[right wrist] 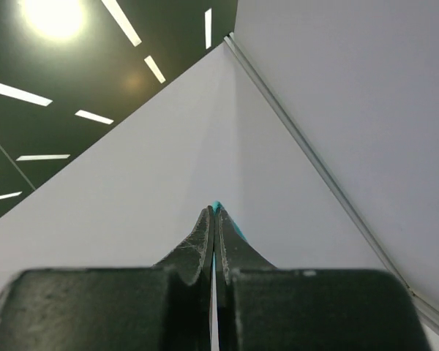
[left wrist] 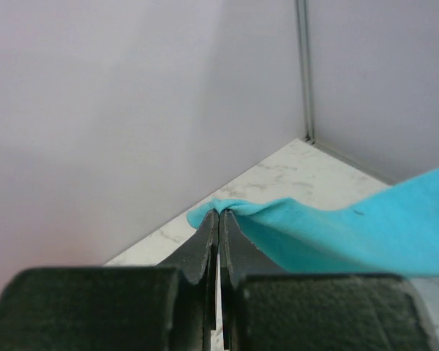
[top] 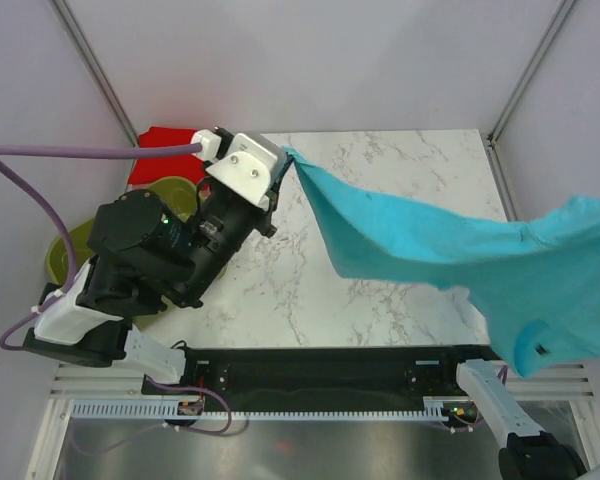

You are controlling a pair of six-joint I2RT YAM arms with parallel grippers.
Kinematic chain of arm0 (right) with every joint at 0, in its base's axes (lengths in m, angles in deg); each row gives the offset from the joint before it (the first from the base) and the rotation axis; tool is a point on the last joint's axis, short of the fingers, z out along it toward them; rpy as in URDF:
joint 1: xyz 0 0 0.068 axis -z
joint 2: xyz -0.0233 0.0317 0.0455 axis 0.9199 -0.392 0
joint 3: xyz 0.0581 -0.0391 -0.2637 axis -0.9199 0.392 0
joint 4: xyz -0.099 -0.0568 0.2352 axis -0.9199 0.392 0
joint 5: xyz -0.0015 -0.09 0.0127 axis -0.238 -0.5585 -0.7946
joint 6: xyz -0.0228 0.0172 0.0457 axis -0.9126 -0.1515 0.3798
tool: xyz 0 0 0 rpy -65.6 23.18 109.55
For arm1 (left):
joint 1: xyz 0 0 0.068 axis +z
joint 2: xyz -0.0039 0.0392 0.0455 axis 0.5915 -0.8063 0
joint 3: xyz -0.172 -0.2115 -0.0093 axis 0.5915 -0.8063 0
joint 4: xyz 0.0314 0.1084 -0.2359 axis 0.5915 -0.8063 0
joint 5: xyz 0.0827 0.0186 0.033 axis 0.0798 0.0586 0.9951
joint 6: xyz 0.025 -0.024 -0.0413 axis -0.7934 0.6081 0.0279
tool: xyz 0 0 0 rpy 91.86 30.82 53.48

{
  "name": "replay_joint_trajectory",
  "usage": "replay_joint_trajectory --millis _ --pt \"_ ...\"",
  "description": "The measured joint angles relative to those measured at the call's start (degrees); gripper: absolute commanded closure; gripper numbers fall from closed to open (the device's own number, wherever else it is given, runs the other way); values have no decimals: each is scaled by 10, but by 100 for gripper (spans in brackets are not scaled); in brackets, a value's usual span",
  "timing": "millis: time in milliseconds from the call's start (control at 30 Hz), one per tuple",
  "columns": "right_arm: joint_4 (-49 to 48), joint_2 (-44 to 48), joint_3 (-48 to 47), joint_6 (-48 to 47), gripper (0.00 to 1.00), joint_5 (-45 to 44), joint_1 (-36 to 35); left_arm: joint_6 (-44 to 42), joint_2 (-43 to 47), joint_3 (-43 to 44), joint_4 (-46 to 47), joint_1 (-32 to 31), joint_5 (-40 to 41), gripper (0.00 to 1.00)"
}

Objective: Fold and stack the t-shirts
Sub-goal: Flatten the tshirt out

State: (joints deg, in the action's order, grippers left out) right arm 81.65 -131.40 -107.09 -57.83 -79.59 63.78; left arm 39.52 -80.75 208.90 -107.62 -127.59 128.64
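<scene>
A turquoise t-shirt (top: 430, 240) hangs stretched above the marble table (top: 410, 155), running from the back left to past the right edge of the top view. My left gripper (top: 288, 160) is shut on one corner of it. In the left wrist view the cloth (left wrist: 351, 234) bunches at the closed tips of that gripper (left wrist: 219, 213). My right gripper (right wrist: 214, 212) is shut on a sliver of turquoise cloth (right wrist: 230, 226), raised and pointing up at the wall; it is outside the top view. A red t-shirt (top: 163, 143) lies folded at the back left, partly behind the left arm.
An olive-green slotted basket (top: 170, 192) sits at the left edge of the table, mostly covered by the left arm. White walls with metal corner posts (top: 525, 70) close in the back and sides. The right arm's base (top: 505, 405) stands at the near right.
</scene>
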Motion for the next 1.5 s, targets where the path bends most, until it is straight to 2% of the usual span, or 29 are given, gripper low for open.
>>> replay_joint_trajectory --millis 200,433,667,867,967,1200,1500 --pt "5 -16 17 -14 100 3 0 -3 -7 -48 -14 25 14 98" --pt "0 -160 52 -38 100 39 0 56 -7 -124 -33 253 -115 98" --pt "-28 -324 61 -52 100 61 0 99 -73 -112 -34 426 -257 98" --pt "-43 -469 -52 -39 100 113 30 146 -178 -70 -46 581 -381 98" --pt "-55 -514 -96 -35 100 138 59 163 -187 -60 -56 633 -412 98" --pt "-97 -501 -82 -28 100 183 105 177 -162 -47 -59 635 -465 98" --pt "-86 -372 -36 -33 100 196 110 211 -82 -49 -80 632 -549 98"
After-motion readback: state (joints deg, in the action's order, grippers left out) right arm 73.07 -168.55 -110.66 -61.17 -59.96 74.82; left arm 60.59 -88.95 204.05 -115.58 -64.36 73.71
